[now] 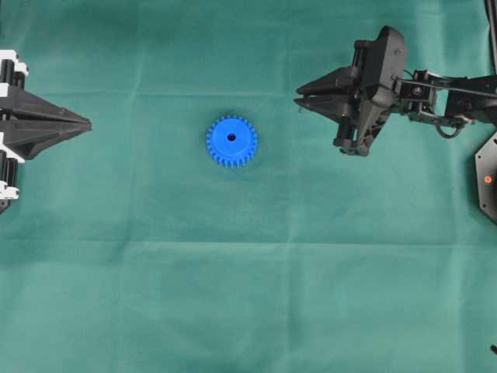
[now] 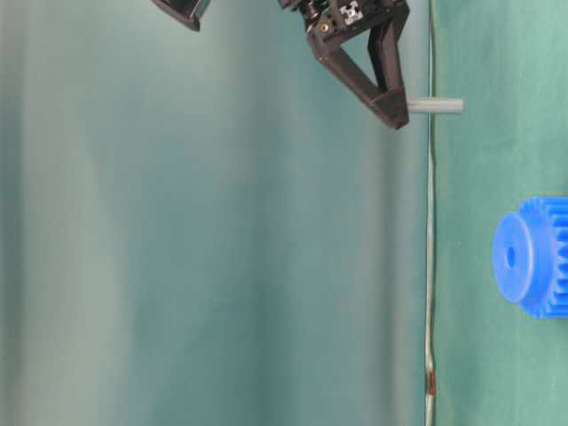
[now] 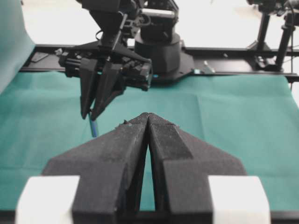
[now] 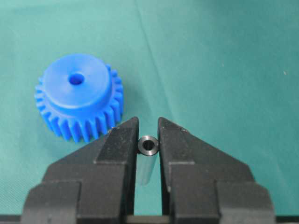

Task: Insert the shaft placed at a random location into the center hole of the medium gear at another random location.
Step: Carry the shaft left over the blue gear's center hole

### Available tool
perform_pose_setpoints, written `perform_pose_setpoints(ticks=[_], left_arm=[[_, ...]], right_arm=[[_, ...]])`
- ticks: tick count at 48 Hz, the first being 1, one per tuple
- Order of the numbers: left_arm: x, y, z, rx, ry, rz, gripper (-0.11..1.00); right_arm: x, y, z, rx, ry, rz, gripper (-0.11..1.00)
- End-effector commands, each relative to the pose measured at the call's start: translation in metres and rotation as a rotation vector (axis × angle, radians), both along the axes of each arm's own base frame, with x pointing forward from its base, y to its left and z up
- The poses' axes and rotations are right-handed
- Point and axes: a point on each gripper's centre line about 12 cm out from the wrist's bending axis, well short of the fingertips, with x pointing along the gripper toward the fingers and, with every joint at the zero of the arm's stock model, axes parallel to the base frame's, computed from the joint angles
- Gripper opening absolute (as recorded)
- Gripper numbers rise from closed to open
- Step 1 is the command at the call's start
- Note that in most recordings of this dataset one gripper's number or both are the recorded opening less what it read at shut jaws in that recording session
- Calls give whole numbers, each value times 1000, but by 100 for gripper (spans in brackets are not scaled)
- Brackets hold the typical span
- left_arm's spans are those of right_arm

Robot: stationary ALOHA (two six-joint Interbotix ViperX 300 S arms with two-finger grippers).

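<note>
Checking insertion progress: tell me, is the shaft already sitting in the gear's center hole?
No, the shaft is clamped in the right end effector, and the center hole is empty.

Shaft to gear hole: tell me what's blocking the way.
Nothing visible. The right gripper holds the shaft above the green cloth, beside the medium gear. The center hole is open, and only bare cloth lies between them. The left gripper sits off to the other side.
</note>
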Motion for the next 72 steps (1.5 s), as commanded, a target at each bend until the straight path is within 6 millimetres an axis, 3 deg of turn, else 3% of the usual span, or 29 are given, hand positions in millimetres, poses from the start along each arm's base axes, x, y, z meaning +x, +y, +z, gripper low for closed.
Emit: perform_pose_setpoints(ticks=[1, 37, 47, 72], left_arm=[[2, 0, 6, -1, -12, 1, 0], [3, 1, 4, -5, -2, 2, 0], [2, 1, 4, -5, -2, 2, 0], [3, 1, 4, -5, 3, 2, 0]], right_arm=[[13, 2, 10, -12, -33, 18, 13], [98, 20, 18, -14, -41, 108, 13], [108, 23, 15, -8, -30, 115, 13], [108, 23, 14, -2, -31, 112, 13]])
